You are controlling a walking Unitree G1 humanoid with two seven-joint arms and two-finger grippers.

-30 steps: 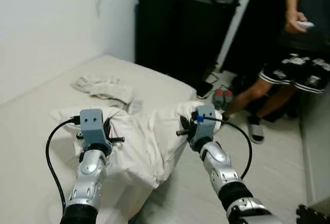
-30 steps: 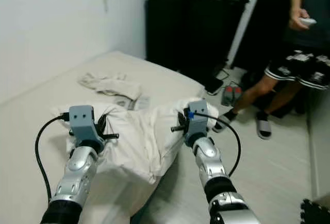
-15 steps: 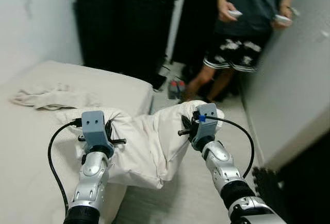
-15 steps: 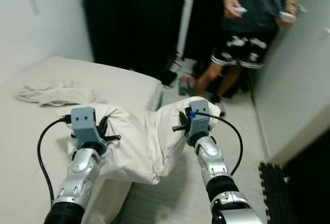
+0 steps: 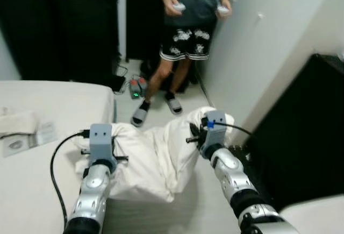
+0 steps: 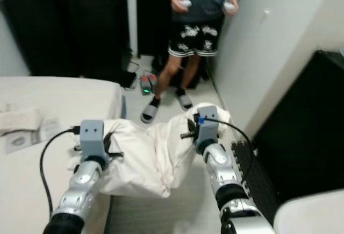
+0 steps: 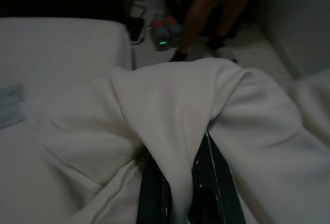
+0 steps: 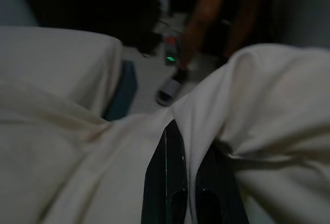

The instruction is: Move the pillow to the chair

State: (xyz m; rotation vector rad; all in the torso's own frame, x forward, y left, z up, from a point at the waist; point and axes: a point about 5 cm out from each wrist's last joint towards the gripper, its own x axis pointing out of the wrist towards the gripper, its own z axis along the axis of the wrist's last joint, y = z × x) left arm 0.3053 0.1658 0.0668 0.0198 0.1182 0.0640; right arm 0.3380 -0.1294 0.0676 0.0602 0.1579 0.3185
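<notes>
Carrying the pillow (image 5: 153, 156) off the bed (image 5: 48, 115) edge | left end effector (image 7: 180, 193) and right end effector (image 8: 188, 183) are each pinching a fold | soft, light, sagging between them; you're gripping near both ends.

No lettering, label, brand or number can be read anywhere, and the small pale printed papers (image 5: 27, 139) lying on the cream bed (image 5: 54, 105) are too blurred to make out.
</notes>
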